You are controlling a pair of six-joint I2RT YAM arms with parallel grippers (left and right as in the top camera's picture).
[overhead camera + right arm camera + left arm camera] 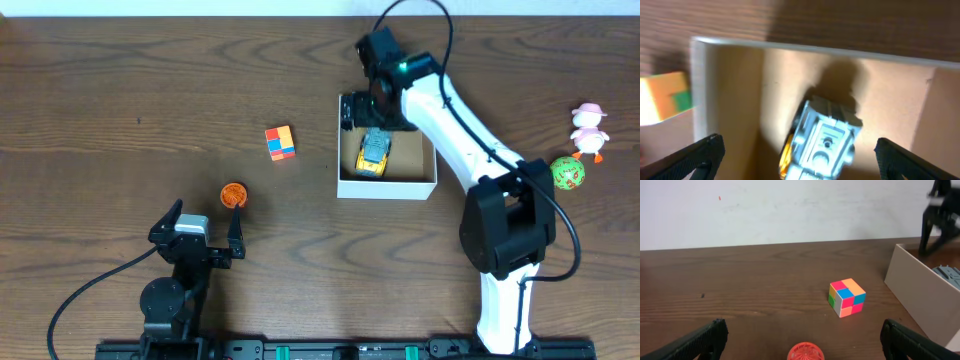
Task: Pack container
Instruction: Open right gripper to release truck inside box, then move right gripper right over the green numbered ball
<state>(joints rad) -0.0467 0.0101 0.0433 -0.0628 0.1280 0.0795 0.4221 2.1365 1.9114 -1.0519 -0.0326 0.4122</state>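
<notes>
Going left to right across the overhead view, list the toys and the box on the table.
orange round toy → multicoloured cube → container → green ball → pink duck figure

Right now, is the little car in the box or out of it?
In. The yellow car sits on the tan floor of the box, with white walls all around it.

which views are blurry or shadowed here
Right wrist: soft throughout, the toy car casting a dark shadow inside the container. Left wrist: cube crisp, the right arm blurred at top right. Overhead: sharp, evenly lit.
</notes>
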